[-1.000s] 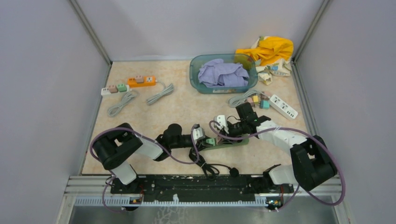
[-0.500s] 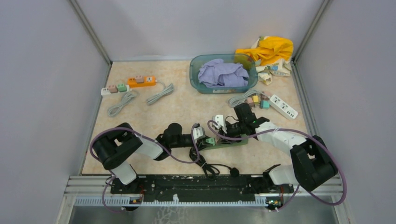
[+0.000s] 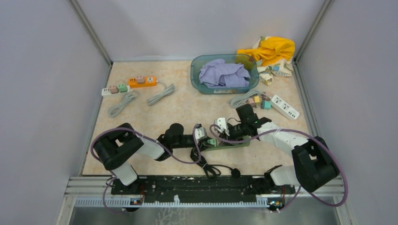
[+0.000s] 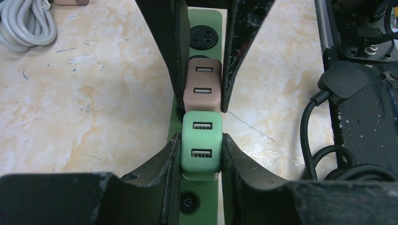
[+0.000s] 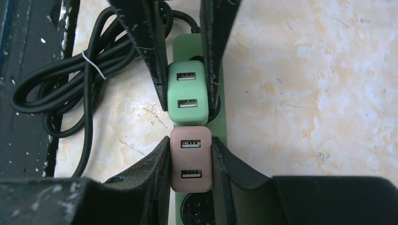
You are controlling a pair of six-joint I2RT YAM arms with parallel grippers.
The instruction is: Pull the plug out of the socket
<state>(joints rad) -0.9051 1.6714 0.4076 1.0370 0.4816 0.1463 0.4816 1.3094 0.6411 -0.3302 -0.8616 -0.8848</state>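
The green power strip (image 5: 185, 47) lies near the front of the bench (image 4: 94, 93), with a green plug (image 5: 187, 91) and a brown plug (image 4: 203, 84) seated in it, touching each other. The left gripper (image 4: 201, 143) pinches the green plug by its sides, and the right gripper (image 5: 190, 145) pinches the brown one likewise. Which plug is meant to come out I cannot tell. Either way, one gripper should press down to anchor the strip while the other lifts straight along the pins, without rocking, lest the strip rise too.

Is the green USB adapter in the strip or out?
In: green USB adapter sits seated on the power strip, left gripper clamping it.
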